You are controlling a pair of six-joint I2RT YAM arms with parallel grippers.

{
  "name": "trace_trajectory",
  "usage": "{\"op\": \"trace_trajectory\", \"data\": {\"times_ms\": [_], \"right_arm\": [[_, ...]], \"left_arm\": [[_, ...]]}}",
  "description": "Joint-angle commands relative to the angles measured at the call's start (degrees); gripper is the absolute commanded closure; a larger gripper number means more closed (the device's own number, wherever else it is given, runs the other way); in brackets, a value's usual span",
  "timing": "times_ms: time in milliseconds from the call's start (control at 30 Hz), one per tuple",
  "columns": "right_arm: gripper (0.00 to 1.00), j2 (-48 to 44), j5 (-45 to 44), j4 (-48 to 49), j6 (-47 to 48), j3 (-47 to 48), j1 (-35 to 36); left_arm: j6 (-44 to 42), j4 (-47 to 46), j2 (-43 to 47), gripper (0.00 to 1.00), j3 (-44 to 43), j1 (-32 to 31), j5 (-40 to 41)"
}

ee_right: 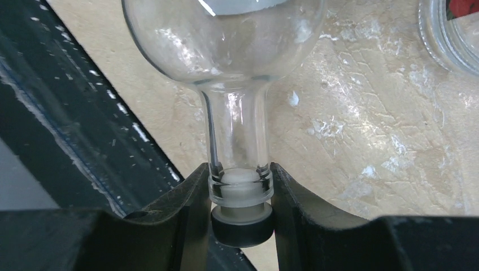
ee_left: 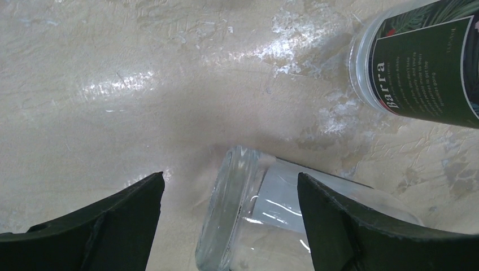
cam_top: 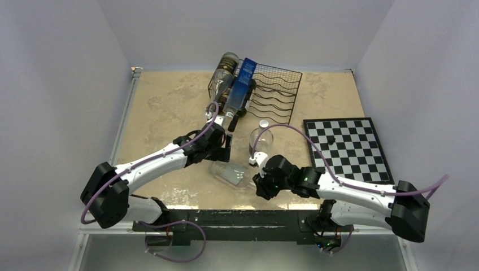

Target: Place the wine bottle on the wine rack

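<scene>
Right gripper: clamped on the neck of the wine bottle at its white stopper, just above the dark cap. Left gripper: spread wide, one finger on either side of the bottle's base, no contact visible.

Bottle position: on its side on the table, near the front edge, between the two grippers, well apart from the wine rack at the back.

Progress, as judged: early stage. Done: neck grasp only. Outstanding: closing on the base, lift, carry to the rack, set-down in a cradle.

Rack status: left side taken by a dark bottle and a blue-labelled bottle; right-hand cradles apparently free.

Caution: another clear bottle just beside the likely route. Keep clear of it during the carry.
</scene>
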State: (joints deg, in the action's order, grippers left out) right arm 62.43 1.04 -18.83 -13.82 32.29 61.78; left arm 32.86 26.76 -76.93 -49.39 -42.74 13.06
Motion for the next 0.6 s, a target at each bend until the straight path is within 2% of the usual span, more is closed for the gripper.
{"op": "trace_trajectory", "data": {"times_ms": [0, 267, 400, 500, 567], "right_arm": [[1.00, 4.60, -13.21, 5.15, 0.80, 4.00, 2.38], [0.98, 13.20, -20.60, 10.40, -0.85, 6.04, 6.57], [0.76, 15.43, -21.38, 11.53, -0.67, 6.87, 7.01], [0.50, 15.61, -21.44, 13.99, -0.03, 6.14, 7.12], [0.41, 16.08, -21.66, 15.85, 0.97, 5.65, 7.13]], "left_arm": [[3.60, 3.37, 0.55, 0.09, 0.22, 2.38, -2.27], [6.26, -0.59, 1.64, 0.07, 4.03, 3.67, -6.03], [5.70, -1.60, 1.52, 0.08, 4.88, 3.88, -6.97], [5.21, -1.78, 1.60, 0.08, 5.20, 4.06, -7.27], [5.13, -2.30, 2.05, 0.08, 5.83, 4.20, -7.41]]}}
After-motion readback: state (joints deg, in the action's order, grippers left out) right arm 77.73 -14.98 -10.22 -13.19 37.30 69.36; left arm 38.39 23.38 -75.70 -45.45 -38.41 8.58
